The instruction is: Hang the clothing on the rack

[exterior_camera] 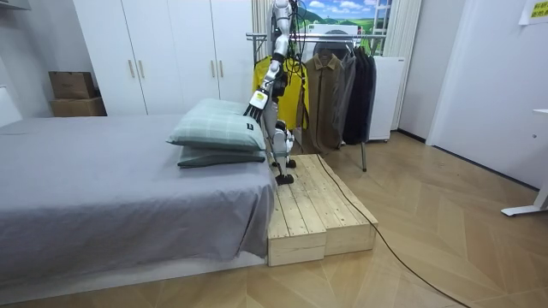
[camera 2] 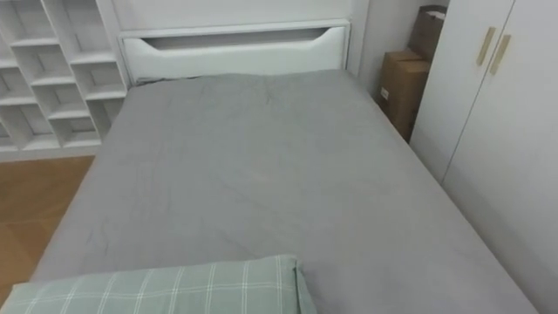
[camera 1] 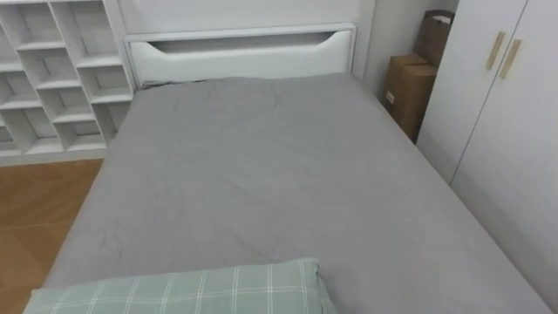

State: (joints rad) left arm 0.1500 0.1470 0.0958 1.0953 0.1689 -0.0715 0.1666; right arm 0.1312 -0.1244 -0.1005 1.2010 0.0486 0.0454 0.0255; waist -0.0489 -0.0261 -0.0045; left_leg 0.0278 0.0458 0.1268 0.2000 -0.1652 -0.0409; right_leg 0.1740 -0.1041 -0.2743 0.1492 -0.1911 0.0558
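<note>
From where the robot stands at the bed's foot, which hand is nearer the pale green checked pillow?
Left, likely. The left hand hangs beside the end of the pale green checked pillow that faces the robot; the right hand should lie past the body, farther off.

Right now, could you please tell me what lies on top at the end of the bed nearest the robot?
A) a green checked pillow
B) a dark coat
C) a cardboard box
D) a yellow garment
A: a green checked pillow rests on another one at that end of the bed.
</note>
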